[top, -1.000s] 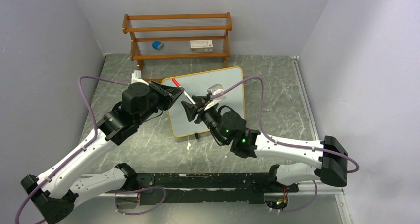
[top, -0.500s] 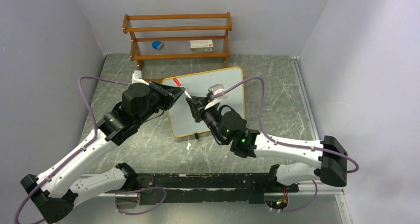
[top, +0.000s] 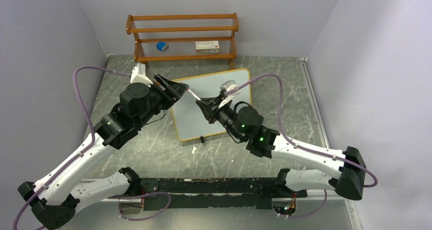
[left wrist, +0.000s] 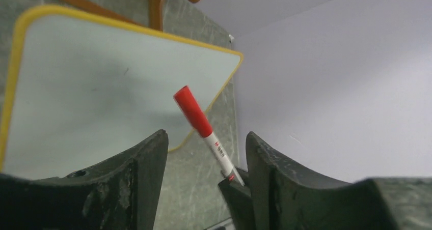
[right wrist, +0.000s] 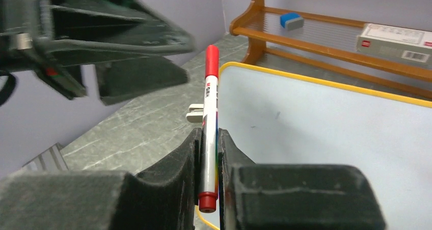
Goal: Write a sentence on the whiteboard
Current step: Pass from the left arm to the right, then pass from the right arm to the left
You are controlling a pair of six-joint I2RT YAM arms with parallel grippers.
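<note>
The whiteboard (top: 232, 90) lies flat on the table, white with a yellow frame, its face blank (left wrist: 91, 87) (right wrist: 316, 133). A marker (top: 192, 93) with a white barrel and red cap hangs above the board's left edge. My right gripper (top: 201, 103) is shut on the marker's barrel near its red tail end (right wrist: 210, 133), with the cap (right wrist: 212, 57) pointing away. My left gripper (top: 176, 87) stands open just left of the marker. In the left wrist view the marker (left wrist: 196, 115) shows between those spread fingers (left wrist: 206, 136), touching neither.
A brown slatted wooden rack (top: 182, 36) stands at the back wall, holding a blue eraser (top: 162, 46) and a white box (top: 207, 46). A small white piece (top: 194, 149) lies on the marble table in front of the board. Grey walls close in both sides.
My right gripper shut on the marker. My left gripper then opened, let go of the marker and drew back a little to the left.
</note>
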